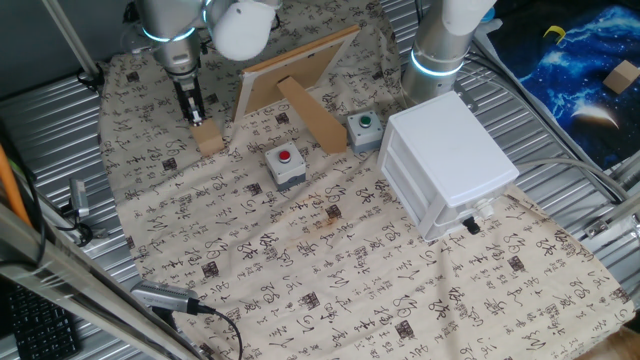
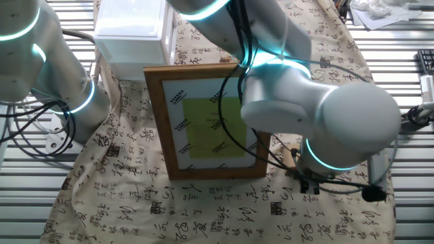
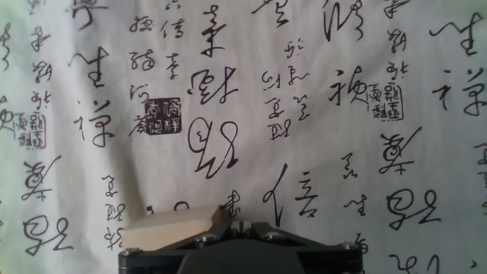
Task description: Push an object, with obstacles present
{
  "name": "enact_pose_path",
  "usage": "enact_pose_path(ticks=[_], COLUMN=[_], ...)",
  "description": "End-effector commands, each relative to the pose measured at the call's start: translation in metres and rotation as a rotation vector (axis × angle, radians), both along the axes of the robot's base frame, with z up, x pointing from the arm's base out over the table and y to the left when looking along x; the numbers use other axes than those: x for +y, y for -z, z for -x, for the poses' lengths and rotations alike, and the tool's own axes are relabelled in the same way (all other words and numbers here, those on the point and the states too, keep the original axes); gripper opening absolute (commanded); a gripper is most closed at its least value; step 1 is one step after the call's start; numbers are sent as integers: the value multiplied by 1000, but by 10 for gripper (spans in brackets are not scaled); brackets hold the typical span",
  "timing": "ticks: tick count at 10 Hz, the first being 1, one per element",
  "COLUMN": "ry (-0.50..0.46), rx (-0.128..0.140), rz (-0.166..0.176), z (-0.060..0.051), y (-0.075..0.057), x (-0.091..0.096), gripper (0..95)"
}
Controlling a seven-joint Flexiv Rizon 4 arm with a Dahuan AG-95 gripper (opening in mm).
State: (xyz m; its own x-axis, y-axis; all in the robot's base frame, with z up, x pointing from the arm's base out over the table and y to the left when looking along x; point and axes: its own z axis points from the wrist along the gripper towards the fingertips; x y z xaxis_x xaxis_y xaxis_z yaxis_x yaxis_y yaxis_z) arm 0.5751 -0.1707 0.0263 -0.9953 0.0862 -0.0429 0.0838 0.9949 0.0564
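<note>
Calligraphy-printed cloth covers our worktop (image 1: 330, 260), with ribbed metal showing past its edges. We find the block (image 1: 209, 139) near the far left corner of the cloth in the one fixed view, lying flat, with the end effector (image 1: 193, 112) coming down vertically just behind it. The fingertips look to touch or almost touch the block's far face; we cannot tell which. The fingers look close together with nothing between them, which suits pushing with the outer face of the fingers rather than gripping. In the hand view the block (image 3: 171, 228) sits at the bottom edge, against the dark finger hardware, with open cloth ahead of it, so we judge the push is about to start or just under way.

We count one block and four obstacles. One frame (image 1: 292, 72) stands tilted on its strut just right of the block, close enough that a push drifting right could clip it. Two grey button boxes sit toward the middle: the red one (image 1: 285, 165) nearer the front and the green one (image 1: 364, 131) beside the strut's foot. One white cabinet (image 1: 448, 165) stands toward the right edge, well apart from the block.
</note>
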Motion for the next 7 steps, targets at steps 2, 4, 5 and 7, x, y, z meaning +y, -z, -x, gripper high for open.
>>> enact_pose_path(ticks=[2, 4, 5, 7], ry=[-12, -19, -22, -29], rx=[14, 19, 23, 30], rz=[-8, -3, -3, -4], z=[-6, -7, -8, -9], y=[5, 1, -2, -12], x=[-7, -10, -11, -15], gripper=[0, 0, 0, 0])
